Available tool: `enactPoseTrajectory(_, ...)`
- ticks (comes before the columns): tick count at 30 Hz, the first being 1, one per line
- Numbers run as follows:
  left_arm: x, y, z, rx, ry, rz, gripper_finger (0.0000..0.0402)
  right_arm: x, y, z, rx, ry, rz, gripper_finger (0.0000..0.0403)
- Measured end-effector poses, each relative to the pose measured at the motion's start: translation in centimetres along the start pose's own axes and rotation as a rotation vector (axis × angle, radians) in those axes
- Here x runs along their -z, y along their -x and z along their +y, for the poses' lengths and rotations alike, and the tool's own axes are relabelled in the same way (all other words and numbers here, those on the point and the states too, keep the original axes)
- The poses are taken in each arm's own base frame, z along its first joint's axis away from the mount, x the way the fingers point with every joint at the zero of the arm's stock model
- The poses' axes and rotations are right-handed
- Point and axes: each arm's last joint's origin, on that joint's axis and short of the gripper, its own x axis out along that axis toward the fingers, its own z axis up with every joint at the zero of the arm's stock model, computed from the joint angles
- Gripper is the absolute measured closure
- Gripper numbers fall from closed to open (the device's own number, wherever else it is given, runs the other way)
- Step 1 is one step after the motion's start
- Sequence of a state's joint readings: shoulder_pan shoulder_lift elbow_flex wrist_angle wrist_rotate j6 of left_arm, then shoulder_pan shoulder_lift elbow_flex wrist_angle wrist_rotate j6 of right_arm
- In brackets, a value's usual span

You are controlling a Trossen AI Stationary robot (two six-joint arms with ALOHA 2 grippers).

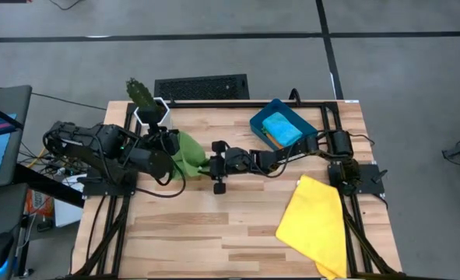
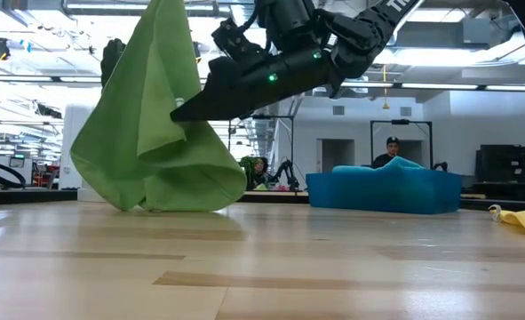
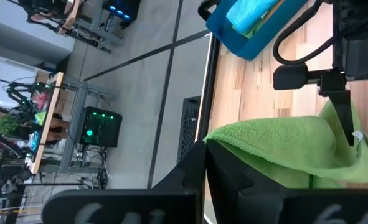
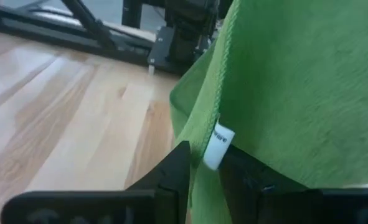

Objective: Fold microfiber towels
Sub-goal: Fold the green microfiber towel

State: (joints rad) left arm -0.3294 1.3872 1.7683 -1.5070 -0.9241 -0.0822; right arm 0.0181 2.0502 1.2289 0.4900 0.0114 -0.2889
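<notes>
Over the counter's (image 1: 214, 233) far left part, my left hand (image 1: 170, 142) is clamped on a green towel's (image 2: 155, 124) top, so it hangs long axis upright, bottom folds touching wood. My right hand (image 1: 214, 166) has its fingers apart around the towel's tagged edge.

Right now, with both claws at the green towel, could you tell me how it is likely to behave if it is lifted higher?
The green towel will probably stay floppy: it hangs in loose folds, its lower part bunched on the table. It seems light, since the left claw holds it up by one edge. The right claw sits at the hem, so that edge may sag if missed.
</notes>
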Motion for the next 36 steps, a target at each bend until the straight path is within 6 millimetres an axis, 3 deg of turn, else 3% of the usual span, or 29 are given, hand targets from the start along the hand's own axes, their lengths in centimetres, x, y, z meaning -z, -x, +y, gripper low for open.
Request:
enactPoseTrajectory(3, 0.0, 0.0, 0.0, 0.0, 0.002, -0.001, 0.0401, -0.1, 0.0, 0.0, 0.003, -0.001, -0.013, 0.0311)
enactPoseTrajectory(8, 0.0, 0.0, 0.0, -0.006, 0.002, -0.002, 0.0401, -0.1, 0.0, 0.1, -0.031, 0.0, -0.019, 0.0387)
enactPoseTrajectory(13, 0.0, 0.0, 0.1, -0.03, 0.002, -0.004, 0.0401, -0.5, 0.3, 0.6, -0.054, -0.021, 0.001, 0.0396)
enactPoseTrajectory(16, 0.0, -0.1, 0.2, -0.05, 0.019, -0.001, 0.0401, -2.8, 2.3, 0.7, -0.032, -0.022, 0.028, 0.0397)
enactPoseTrajectory(21, 0.1, -0.8, 0.7, -0.056, 0.082, 0.029, 0.0401, -7.3, 7.9, 0.3, 0.125, 0.072, 0.14, 0.0399)
enactPoseTrajectory(26, 0.3, -2.2, 1.8, -0.035, 0.148, 0.095, 0.0401, -10.1, 13.7, -2.6, 0.284, 0.126, 0.199, 0.04)
enactPoseTrajectory(31, -0.1, -4.1, 3.7, -0.106, 0.117, 0.108, 0.0401, -10.4, 16.6, -7.2, 0.414, 0.118, 0.216, 0.0401)
enactPoseTrajectory(36, -1.0, -6.3, 6.7, -0.198, 0.035, 0.076, 0.0401, -10.8, 18.9, -12.2, 0.657, 0.149, 0.169, 0.0401)
